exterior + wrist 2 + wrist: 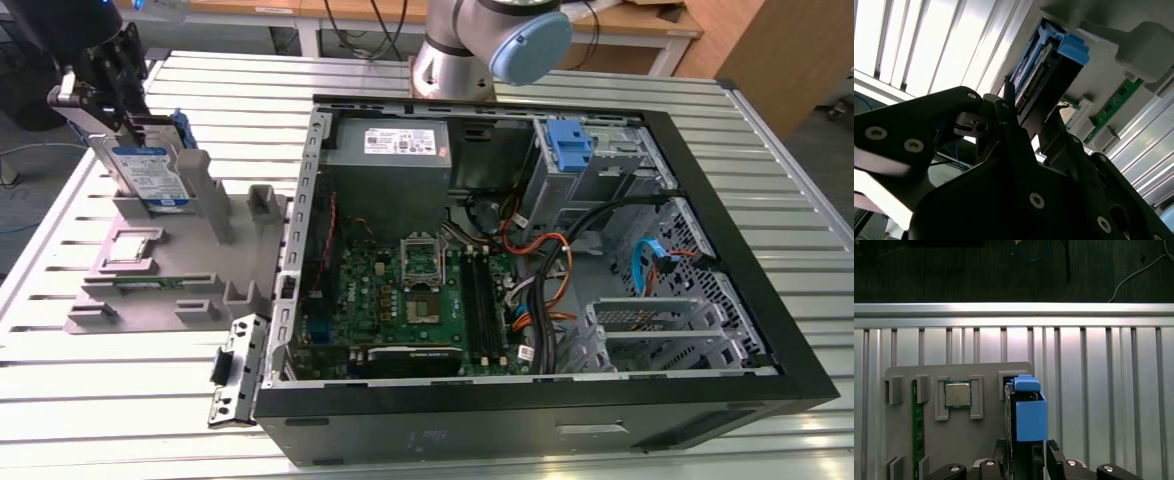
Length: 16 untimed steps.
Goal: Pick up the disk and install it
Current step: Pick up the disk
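The disk (143,172), a silver drive with a white-and-blue label in a blue carrier, stands on edge in a slot of the grey holder (174,270) at the exterior view's left. My gripper (124,122) sits over its upper end. In the first wrist view the disk (1026,412) is seen edge-on, and my gripper (1025,446) has one finger pressed to each flat side. It is shut on the disk. The second wrist view shows the disk (1046,62) running away from the gripper (1026,114), its lower end still down in the holder.
The grey holder also carries a small square chip (957,394) and a green memory stick (916,427). An open computer case (534,270) lies to the exterior view's right, with a blue bracket (570,145) in its drive bay. The arm's base (467,50) stands behind the case. The slatted metal table (107,400) lies beneath.
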### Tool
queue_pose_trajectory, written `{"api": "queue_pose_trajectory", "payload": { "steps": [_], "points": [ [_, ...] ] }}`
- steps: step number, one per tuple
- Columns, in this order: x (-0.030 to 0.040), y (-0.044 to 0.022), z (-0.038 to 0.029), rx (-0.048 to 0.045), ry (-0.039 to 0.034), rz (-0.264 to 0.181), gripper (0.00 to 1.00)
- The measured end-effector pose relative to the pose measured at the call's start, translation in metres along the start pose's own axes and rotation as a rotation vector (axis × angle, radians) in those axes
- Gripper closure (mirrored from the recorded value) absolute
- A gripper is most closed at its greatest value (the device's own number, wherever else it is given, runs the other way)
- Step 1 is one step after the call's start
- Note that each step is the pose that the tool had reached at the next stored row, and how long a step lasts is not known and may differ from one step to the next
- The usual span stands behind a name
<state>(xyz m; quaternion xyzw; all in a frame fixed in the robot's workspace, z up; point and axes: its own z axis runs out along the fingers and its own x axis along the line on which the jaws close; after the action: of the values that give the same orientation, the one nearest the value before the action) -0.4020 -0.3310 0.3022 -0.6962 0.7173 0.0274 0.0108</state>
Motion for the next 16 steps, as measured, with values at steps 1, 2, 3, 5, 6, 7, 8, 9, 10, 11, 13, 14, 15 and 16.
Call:
{"api": "queue_pose_trajectory", "payload": {
  "steps": [1, 2, 3, 5, 6, 7, 8, 9, 10, 11, 13, 14, 15, 16],
  "points": [
    [0.0000, 0.0000, 0.0000, 0.0002, -0.0001, 0.000, 0.55],
    [0.0002, 0.0000, 0.0000, 0.0001, 0.0000, 0.000, 0.55],
    [0.0010, 0.0000, -0.0001, 0.0000, 0.0001, 0.000, 0.55],
    [0.0013, 0.0000, -0.0001, 0.0000, 0.0001, 0.000, 0.55],
    [0.0014, 0.0000, -0.0001, 0.0000, 0.0001, 0.000, 0.55],
    [0.0014, 0.0000, -0.0001, 0.0000, 0.0000, 0.000, 0.55],
    [0.0014, 0.0000, -0.0001, 0.0001, 0.0000, 0.000, 0.55],
    [0.0014, 0.0000, 0.0001, 0.0001, 0.0000, 0.000, 0.55],
    [0.0014, 0.0000, 0.0003, 0.0000, 0.0001, 0.000, 0.55],
    [0.0015, 0.0000, 0.0007, 0.0001, 0.0000, 0.000, 0.55],
    [0.0015, 0.0000, 0.0011, -0.0001, -0.0002, 0.000, 0.55],
    [0.0016, 0.0000, 0.0015, -0.0002, -0.0033, 0.000, 0.55],
    [0.0016, -0.0001, 0.0017, -0.0003, -0.0095, 0.000, 0.55],
    [0.0015, -0.0001, 0.0017, -0.0002, -0.0104, 0.000, 0.55]
  ]
}}
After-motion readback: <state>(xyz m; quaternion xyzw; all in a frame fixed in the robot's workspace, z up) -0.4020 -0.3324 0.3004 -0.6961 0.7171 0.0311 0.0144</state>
